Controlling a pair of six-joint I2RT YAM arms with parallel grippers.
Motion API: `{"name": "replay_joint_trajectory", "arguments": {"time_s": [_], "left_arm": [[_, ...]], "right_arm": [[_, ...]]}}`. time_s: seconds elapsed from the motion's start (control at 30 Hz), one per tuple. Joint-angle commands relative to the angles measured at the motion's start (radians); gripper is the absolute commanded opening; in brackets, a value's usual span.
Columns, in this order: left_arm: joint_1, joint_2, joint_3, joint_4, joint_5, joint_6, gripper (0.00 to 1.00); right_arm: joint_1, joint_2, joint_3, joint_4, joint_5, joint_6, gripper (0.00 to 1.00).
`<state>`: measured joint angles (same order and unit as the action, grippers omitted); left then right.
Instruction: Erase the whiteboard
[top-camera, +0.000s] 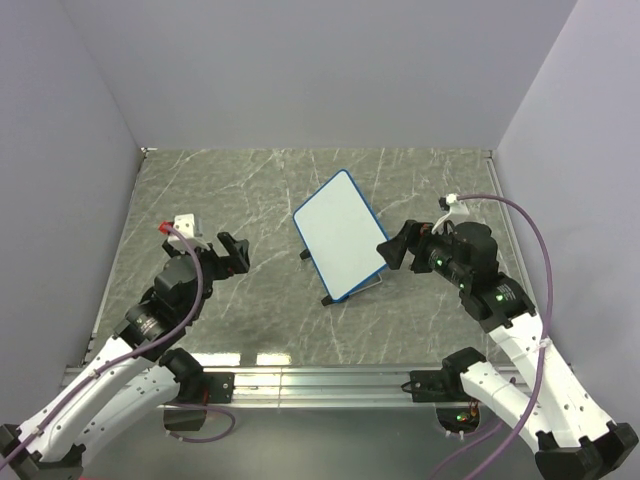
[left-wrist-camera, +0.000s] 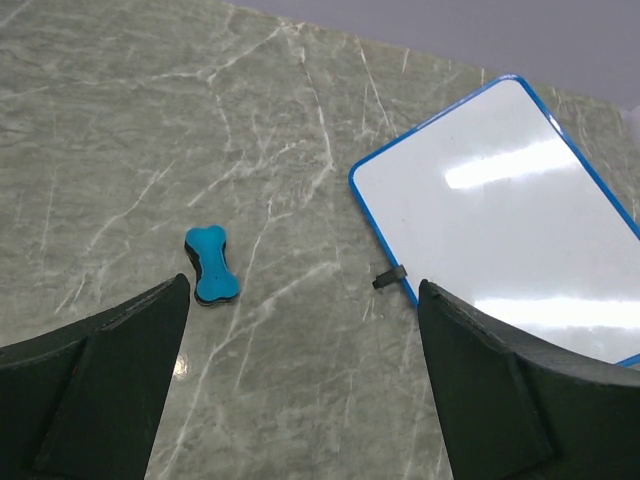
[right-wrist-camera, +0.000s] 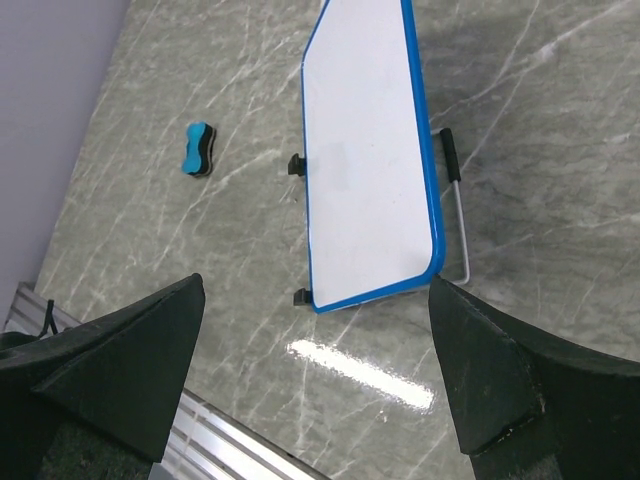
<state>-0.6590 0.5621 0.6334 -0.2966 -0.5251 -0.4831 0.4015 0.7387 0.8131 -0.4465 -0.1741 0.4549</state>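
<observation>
The whiteboard (top-camera: 340, 235) stands mid-table, propped at a tilt, with a blue rim and small black feet. Its face looks blank in the left wrist view (left-wrist-camera: 500, 210) and the right wrist view (right-wrist-camera: 365, 160). A blue bone-shaped eraser (left-wrist-camera: 211, 265) lies flat on the table left of the board and also shows in the right wrist view (right-wrist-camera: 197, 150). In the top view it is hidden. My left gripper (top-camera: 238, 252) (left-wrist-camera: 303, 285) is open and empty, left of the board. My right gripper (top-camera: 395, 247) (right-wrist-camera: 315, 283) is open and empty, at the board's right edge.
A wire stand with a black tip (right-wrist-camera: 460, 210) sticks out behind the board's right side. Purple-grey walls close off the left, back and right of the marble table (top-camera: 230, 190). An aluminium rail (top-camera: 320, 380) runs along the near edge.
</observation>
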Motion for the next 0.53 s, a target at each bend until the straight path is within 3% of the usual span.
{"name": "replay_joint_trajectory", "arguments": {"time_s": [0.0, 0.5], "left_arm": [[-0.004, -0.007, -0.014, 0.022, 0.048, 0.017, 0.99], [-0.004, -0.007, 0.014, -0.001, 0.028, 0.048, 1.00]], "right_arm": [[0.003, -0.009, 0.011, 0.052, -0.005, -0.015, 1.00], [0.005, -0.028, -0.005, 0.097, -0.042, -0.022, 1.00]]}}
